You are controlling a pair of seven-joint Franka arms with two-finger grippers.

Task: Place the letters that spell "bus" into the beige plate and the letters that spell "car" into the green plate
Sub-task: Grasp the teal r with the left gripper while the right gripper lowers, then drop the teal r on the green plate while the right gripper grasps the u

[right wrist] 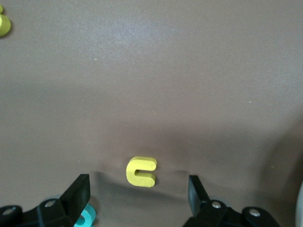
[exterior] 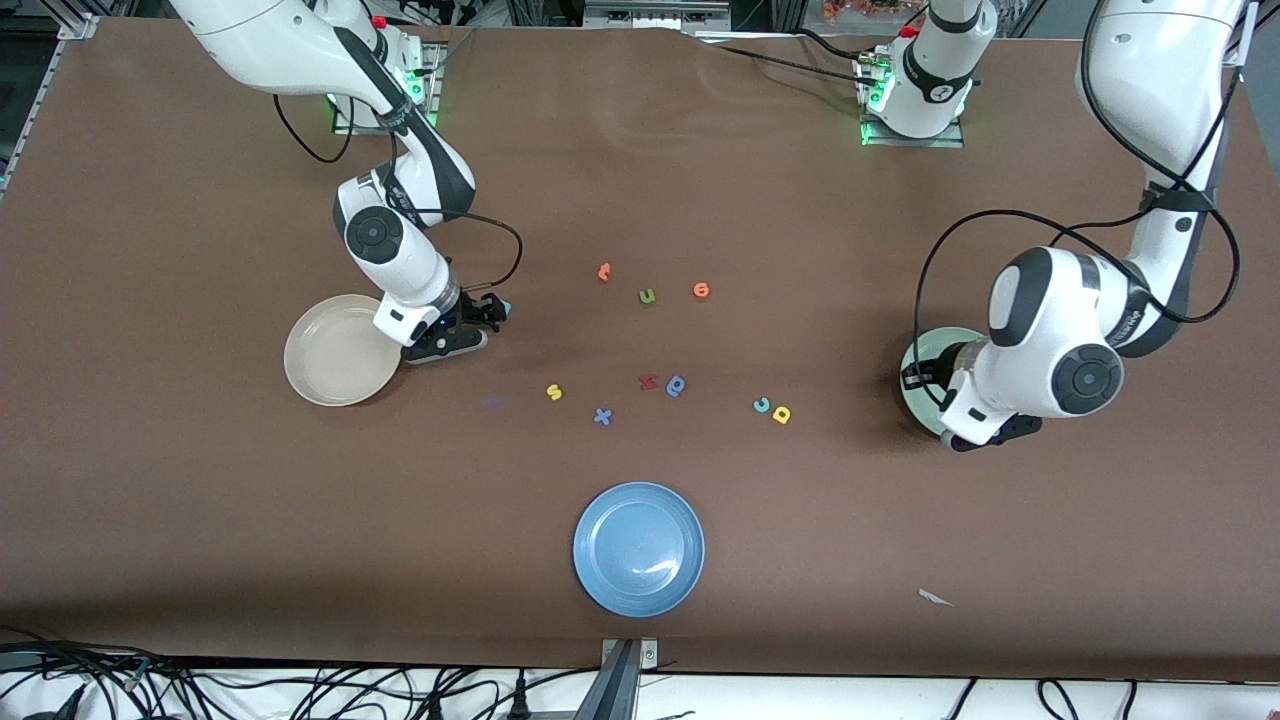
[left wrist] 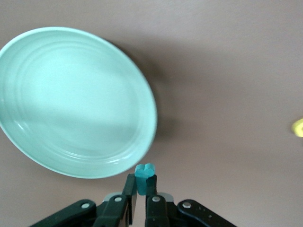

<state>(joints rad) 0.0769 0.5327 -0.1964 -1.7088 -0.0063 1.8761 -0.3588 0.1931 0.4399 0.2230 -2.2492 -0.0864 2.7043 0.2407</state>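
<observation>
Your right gripper (right wrist: 138, 194), jaws spread, hangs just beside the beige plate (exterior: 335, 352) with the yellow "u" (right wrist: 141, 171) lying between them, while the left gripper (left wrist: 141, 201), clamped on a teal letter (left wrist: 144, 176), hovers at the green plate (left wrist: 71, 101) rim.

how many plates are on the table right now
3: the beige plate beside the right gripper, the green plate partly hidden under the left arm, and a blue plate nearest the front camera.

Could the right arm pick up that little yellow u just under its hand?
Probably yes. The right gripper is open, its fingers either side of the yellow u lying flat on the table, nothing between them.
</observation>
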